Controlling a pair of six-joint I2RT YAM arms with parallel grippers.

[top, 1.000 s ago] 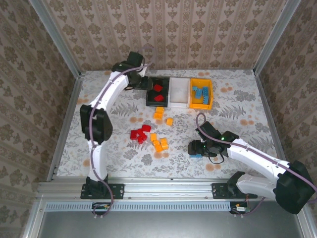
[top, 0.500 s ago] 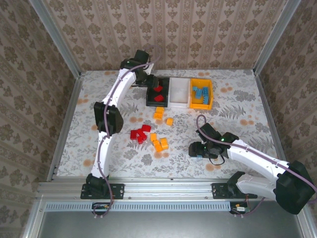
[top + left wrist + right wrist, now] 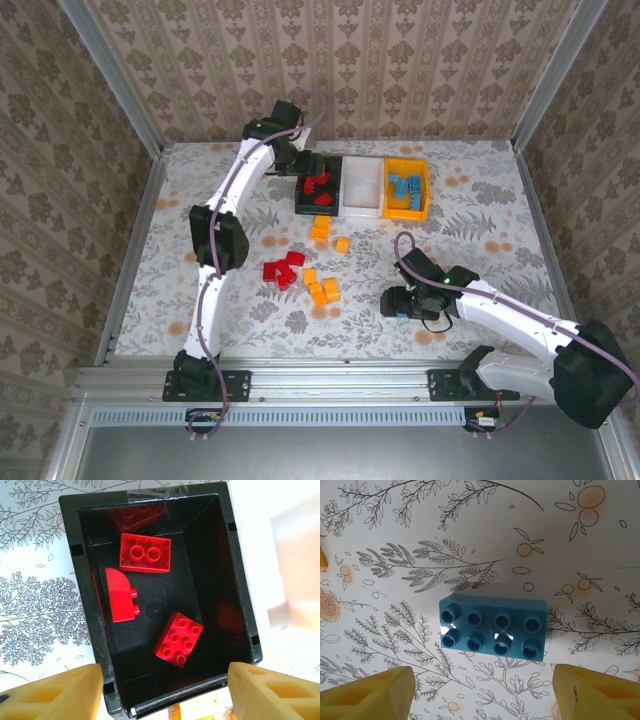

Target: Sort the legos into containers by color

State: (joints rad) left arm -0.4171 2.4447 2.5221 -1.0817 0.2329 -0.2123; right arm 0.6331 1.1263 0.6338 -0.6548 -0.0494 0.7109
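The left gripper (image 3: pixel 308 168) hangs over the black rectangular plastic tray (image 3: pixel 84 595). Its yellow fingers (image 3: pixel 55 695) are spread wide with nothing between them. Three red plastic bricks (image 3: pixel 145 553) lie inside the black tray: an upside-down one, a rounded one and a six-stud one. A white plastic tray (image 3: pixel 363 185) is joined to the black tray's right side, and a yellow-orange plastic tray (image 3: pixel 425 190) holding small blue bricks (image 3: pixel 403 188) comes next in the row.

Near the black tray's front edge, two orange plastic bricks (image 3: pixel 320 230) lie on the floral-patterned tabletop (image 3: pixel 230 290). Farther forward are a cluster of loose red bricks (image 3: pixel 283 268) and another cluster of orange bricks (image 3: pixel 322 290).

Well forward and right of the black tray, the right gripper (image 3: pixel 397 303) hovers above a blue eight-stud plastic brick (image 3: pixel 492 627). The brick lies flat on the tabletop. The right gripper's fingers (image 3: pixel 595 692) are spread apart and clear of it.
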